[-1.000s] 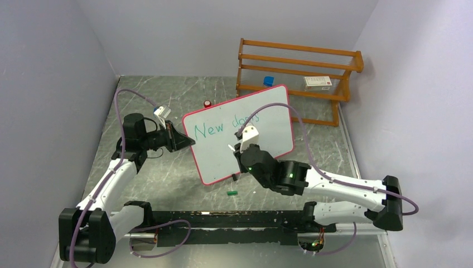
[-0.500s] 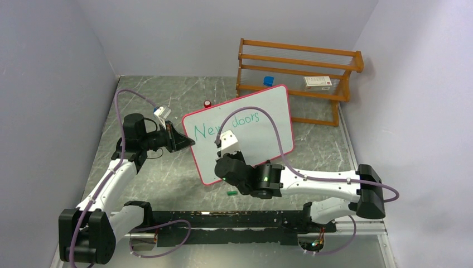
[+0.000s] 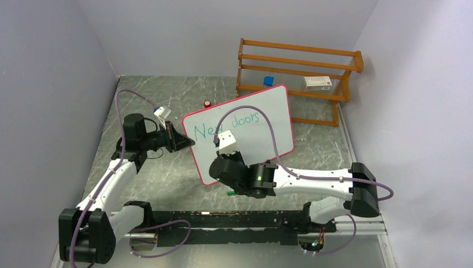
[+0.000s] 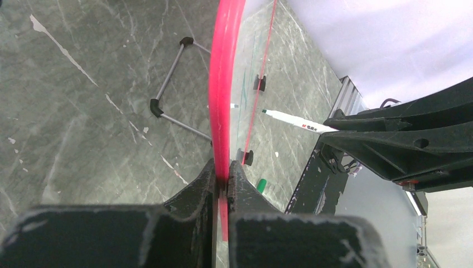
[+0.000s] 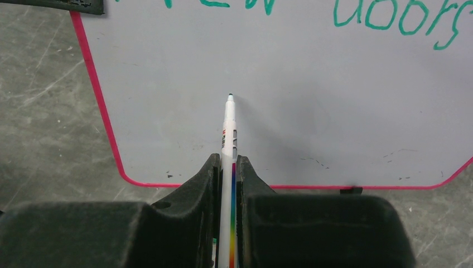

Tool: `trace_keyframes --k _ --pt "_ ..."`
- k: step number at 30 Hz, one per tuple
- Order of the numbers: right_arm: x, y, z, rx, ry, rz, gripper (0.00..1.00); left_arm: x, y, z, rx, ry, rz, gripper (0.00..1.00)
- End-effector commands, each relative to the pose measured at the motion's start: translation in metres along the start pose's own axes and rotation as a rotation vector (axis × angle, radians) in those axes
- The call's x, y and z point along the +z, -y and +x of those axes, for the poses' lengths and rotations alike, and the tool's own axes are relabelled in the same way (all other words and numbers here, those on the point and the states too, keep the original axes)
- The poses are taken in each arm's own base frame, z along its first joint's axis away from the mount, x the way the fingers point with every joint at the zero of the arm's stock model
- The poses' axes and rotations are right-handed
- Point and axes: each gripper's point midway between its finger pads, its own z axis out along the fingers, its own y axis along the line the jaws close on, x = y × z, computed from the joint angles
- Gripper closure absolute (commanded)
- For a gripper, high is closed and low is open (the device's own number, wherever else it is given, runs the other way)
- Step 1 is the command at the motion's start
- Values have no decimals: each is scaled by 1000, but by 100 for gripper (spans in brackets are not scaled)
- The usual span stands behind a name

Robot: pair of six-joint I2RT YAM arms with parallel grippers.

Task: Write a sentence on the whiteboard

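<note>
The whiteboard (image 3: 273,134) stands tilted at mid-table, white with a pink-red rim (image 4: 223,84). Green words "New doors" (image 3: 226,125) run along its top; "doors" (image 5: 390,14) shows in the right wrist view. My left gripper (image 3: 187,140) (image 4: 223,178) is shut on the board's left rim. My right gripper (image 3: 222,159) (image 5: 227,162) is shut on a white marker (image 5: 228,125) with a rainbow stripe. Its tip points at the blank lower left of the board, below "New". In the left wrist view the marker (image 4: 290,120) ends a small gap short of the surface.
A wooden rack (image 3: 295,72) stands at the back right with a white box (image 3: 318,82) on it. A blue item (image 3: 269,80) and a small red one (image 3: 207,104) lie behind the board. A green cap (image 3: 231,192) lies at its front. A wire stand (image 4: 167,100) props it.
My right arm has swung left and down from the word "doors" to below "New", leaving "doors" uncovered. The left arm and the board have stayed still.
</note>
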Motion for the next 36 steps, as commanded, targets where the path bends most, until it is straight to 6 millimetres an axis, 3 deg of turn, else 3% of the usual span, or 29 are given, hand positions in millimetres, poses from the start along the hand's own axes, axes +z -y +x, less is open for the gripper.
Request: trace_keyframes --k 1,36 --pt "1 -1 -14 43 40 27 100 0 -7 -1 5 2 -40 95" --pt "21 -7 0 23 18 20 100 0 -4 -1 7 1 -22 95"
